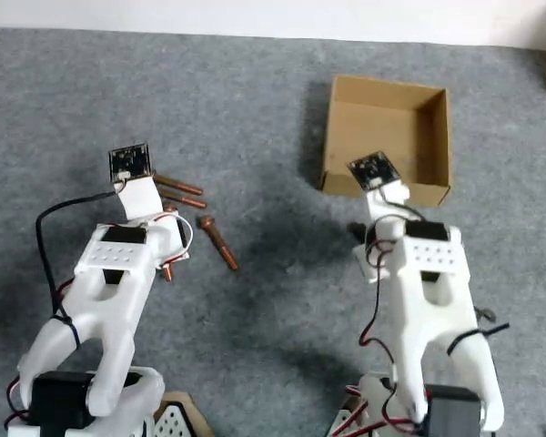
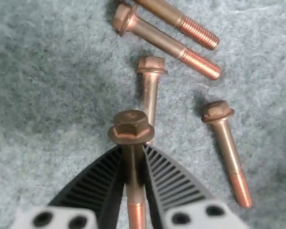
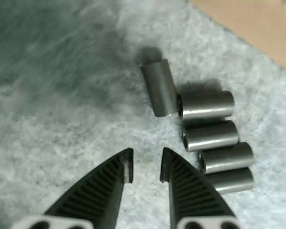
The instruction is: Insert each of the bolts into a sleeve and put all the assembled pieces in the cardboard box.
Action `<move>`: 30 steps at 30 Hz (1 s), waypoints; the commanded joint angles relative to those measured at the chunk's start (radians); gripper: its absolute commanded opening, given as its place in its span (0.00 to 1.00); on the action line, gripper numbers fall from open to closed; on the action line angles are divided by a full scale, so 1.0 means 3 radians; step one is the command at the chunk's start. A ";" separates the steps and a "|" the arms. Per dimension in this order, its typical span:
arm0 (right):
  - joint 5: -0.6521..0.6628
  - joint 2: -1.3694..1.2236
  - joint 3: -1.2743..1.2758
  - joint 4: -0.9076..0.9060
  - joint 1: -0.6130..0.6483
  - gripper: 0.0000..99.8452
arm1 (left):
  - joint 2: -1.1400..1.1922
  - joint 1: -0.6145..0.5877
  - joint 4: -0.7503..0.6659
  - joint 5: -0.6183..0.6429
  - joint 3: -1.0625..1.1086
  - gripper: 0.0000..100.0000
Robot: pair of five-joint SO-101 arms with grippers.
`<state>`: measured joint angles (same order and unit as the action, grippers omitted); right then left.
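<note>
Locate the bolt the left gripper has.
Left wrist view: the bolt sits clamped in the left gripper, head outward, with four loose bolts on the grey mat just beyond it.

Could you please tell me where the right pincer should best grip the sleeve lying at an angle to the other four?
Probably across the middle of the angled sleeve, from above, a finger on each long side: it lies flat with both sides bare, while one end crowds a neighbouring sleeve. The right pincer is open.
</note>
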<state>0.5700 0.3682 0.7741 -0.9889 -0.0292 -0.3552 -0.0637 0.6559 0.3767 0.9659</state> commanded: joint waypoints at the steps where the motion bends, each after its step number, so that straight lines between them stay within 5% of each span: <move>1: 0.0169 -0.0141 -0.0366 -0.0156 -0.0008 0.10 | -0.0084 0.0033 0.0005 0.0000 -0.0028 0.01; 13: 0.0245 -0.0529 -0.0524 0.0033 0.0340 0.11 | -0.0084 0.0033 0.0005 0.0000 -0.0028 0.01; 30: 0.0261 -0.1373 -0.1276 0.0059 0.0315 0.11 | -0.0084 0.0033 0.0005 0.0000 -0.0028 0.01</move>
<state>0.6375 -0.0245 0.4626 -0.9904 0.0568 -0.3552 -0.0637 0.6559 0.3782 0.9659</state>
